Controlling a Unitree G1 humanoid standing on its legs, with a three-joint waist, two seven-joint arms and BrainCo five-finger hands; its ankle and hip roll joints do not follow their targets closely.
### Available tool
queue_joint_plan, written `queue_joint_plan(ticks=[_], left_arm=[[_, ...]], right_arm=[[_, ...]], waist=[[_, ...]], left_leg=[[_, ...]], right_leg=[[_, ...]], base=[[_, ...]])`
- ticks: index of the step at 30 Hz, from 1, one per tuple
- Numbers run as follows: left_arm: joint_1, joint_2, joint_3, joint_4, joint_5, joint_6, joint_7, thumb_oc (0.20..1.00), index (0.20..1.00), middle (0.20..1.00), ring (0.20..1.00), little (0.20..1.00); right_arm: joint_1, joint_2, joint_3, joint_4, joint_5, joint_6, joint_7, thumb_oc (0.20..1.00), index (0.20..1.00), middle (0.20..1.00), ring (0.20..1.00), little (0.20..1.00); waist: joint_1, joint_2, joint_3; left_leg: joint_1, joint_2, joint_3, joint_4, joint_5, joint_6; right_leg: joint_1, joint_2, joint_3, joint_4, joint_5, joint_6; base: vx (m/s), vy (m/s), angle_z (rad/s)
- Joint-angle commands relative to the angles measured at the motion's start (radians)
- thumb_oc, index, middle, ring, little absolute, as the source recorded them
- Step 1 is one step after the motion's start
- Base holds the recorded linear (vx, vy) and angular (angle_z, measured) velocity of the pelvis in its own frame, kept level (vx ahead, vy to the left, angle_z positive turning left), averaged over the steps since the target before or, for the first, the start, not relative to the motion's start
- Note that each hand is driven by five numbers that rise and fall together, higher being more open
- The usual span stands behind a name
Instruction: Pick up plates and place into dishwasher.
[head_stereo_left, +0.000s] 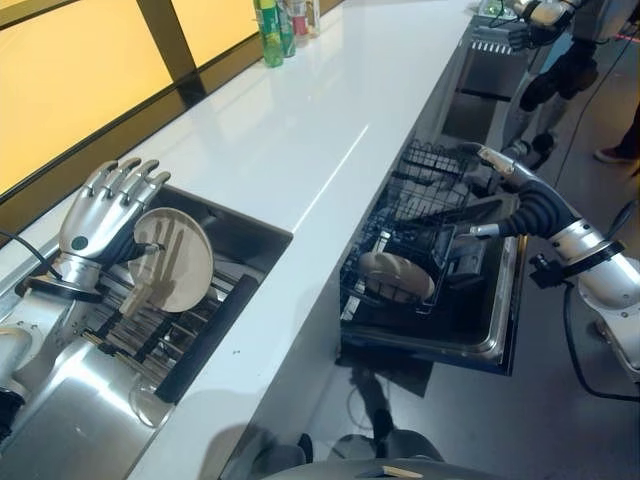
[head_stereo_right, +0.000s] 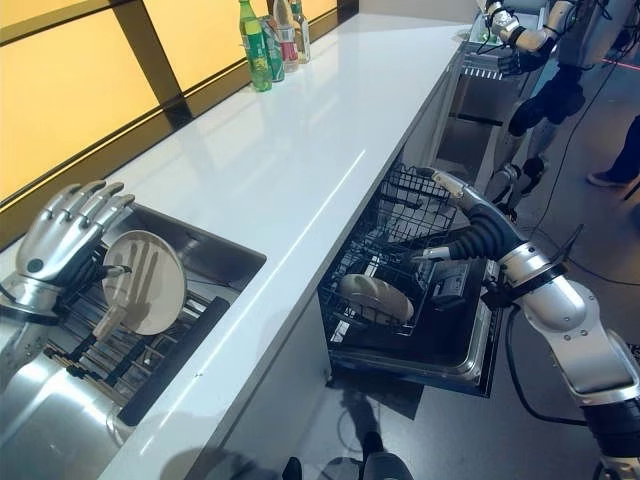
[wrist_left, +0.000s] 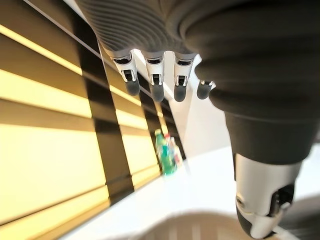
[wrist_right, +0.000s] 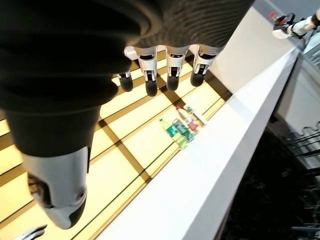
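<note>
Left eye view: the left hand (head_stereo_left: 100, 215) is standing upright over the sink (head_stereo_left: 235, 235), fingers straight and spread, right beside the plate (head_stereo_left: 175, 258) propped on edge in the drying rack (head_stereo_left: 150, 330).
Left hand: it is looking relaxed and is not grasping anything; whether the thumb is touching the plate's rim I cannot tell.
Left wrist view: the fingers (wrist_left: 155, 82) are hanging straight, with only the window and bottles (wrist_left: 167, 152) past them.
Right hand: the right hand (head_stereo_right: 450, 187) is reaching over the open dishwasher (head_stereo_right: 470, 350), fingers extended along the basket's (head_stereo_right: 400, 215) far edge and holding nothing.
Right wrist view: the fingers (wrist_right: 172, 77) are showing straight and empty.
Done: one plate-like dish (head_stereo_right: 375, 297) is already lying in the lower basket.
Left: the plate at the sink is waiting to be picked up, carried across the counter (head_stereo_left: 330, 130) and racked; I would judge the job roughly half finished.
Background: another robot (head_stereo_right: 540, 40) is working farther along.
</note>
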Motion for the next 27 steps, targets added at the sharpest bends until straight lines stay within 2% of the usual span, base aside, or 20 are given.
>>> queue_joint_plan(ticks=[1, 6, 10, 14, 16, 19, 26, 27], left_arm=[[-0.029, 0.027, 0.033, 0.042, 0.035, 0.000, 0.068, 1.000, 1.000, 1.000, 1.000, 1.000], [-0.143, 0.079, -0.056, 0.112, 0.031, 0.008, 0.099, 1.000, 1.000, 1.000, 1.000, 1.000], [-0.210, 0.117, -0.126, 0.113, 0.038, 0.005, 0.052, 1.000, 1.000, 1.000, 1.000, 1.000], [-0.267, 0.149, -0.195, 0.136, 0.029, 0.023, 0.037, 1.000, 1.000, 1.000, 1.000, 1.000], [-0.298, 0.165, -0.215, 0.147, 0.014, 0.043, 0.060, 1.000, 1.000, 1.000, 1.000, 1.000], [-0.350, 0.153, -0.231, 0.202, 0.014, 0.063, 0.125, 1.000, 1.000, 1.000, 1.000, 1.000], [-0.460, 0.152, -0.318, 0.234, 0.032, 0.053, 0.049, 1.000, 1.000, 1.000, 1.000, 1.000], [-0.475, 0.158, -0.332, 0.241, 0.022, 0.055, 0.033, 0.580, 0.580, 0.580, 0.580, 0.580]], right_arm=[[-0.058, -0.045, 0.000, -0.013, 0.020, -0.034, -0.017, 1.000, 1.000, 1.000, 1.000, 1.000], [-0.136, -0.052, 0.059, -0.011, -0.004, -0.010, -0.065, 1.000, 1.000, 1.000, 1.000, 1.000], [-0.176, -0.063, 0.074, -0.008, -0.026, -0.008, -0.082, 1.000, 1.000, 1.000, 1.000, 1.000], [-0.228, -0.085, 0.111, 0.018, -0.024, 0.006, -0.097, 1.000, 1.000, 1.000, 1.000, 1.000], [-0.243, -0.098, 0.124, 0.020, -0.016, 0.014, -0.103, 1.000, 1.000, 1.000, 1.000, 1.000], [-0.264, -0.104, 0.134, 0.016, -0.024, 0.034, -0.110, 1.000, 1.000, 1.000, 1.000, 1.000], [-0.311, -0.095, 0.141, 0.018, -0.046, 0.042, -0.138, 1.000, 1.000, 1.000, 1.000, 1.000], [-0.314, -0.096, 0.143, 0.015, -0.046, 0.046, -0.142, 1.000, 1.000, 1.000, 1.000, 1.000]], waist=[[-0.012, -0.010, -0.003], [-0.027, -0.003, 0.068], [-0.038, 0.005, 0.119], [-0.040, 0.007, 0.146], [-0.039, 0.006, 0.156], [-0.038, 0.001, 0.171], [-0.041, -0.015, 0.218], [-0.042, -0.016, 0.221]], left_leg=[[-0.143, 0.004, -0.062, 0.029, 0.106, -0.015], [-0.171, -0.014, -0.039, 0.044, 0.087, 0.004], [-0.226, -0.027, -0.029, 0.086, 0.080, 0.012], [-0.253, -0.033, -0.033, 0.108, 0.077, 0.019], [-0.263, -0.035, -0.034, 0.116, 0.074, 0.021], [-0.292, -0.037, -0.038, 0.137, 0.068, 0.023], [-0.344, -0.034, -0.038, 0.134, 0.079, 0.030], [-0.343, -0.034, -0.036, 0.129, 0.080, 0.031]], right_leg=[[0.065, -0.016, -0.024, -0.035, -0.024, 0.026], [-0.003, -0.034, -0.010, -0.004, -0.007, 0.048], [-0.053, -0.043, 0.008, 0.016, 0.002, 0.052], [-0.074, -0.050, 0.013, 0.025, 0.007, 0.053], [-0.080, -0.053, 0.012, 0.024, 0.008, 0.053], [-0.099, -0.055, 0.011, 0.029, 0.007, 0.052], [-0.157, -0.052, 0.017, 0.031, 0.028, 0.056], [-0.159, -0.053, 0.017, 0.029, 0.031, 0.057]], base=[[-0.07, 0.203, -0.09], [-0.06, 0.178, -0.03], [-0.07, 0.135, 0.00], [0.00, 0.086, 0.01], [0.01, 0.055, 0.04], [-0.03, 0.050, 0.01], [-0.08, 0.021, 0.03], [-0.04, 0.033, -0.01]])
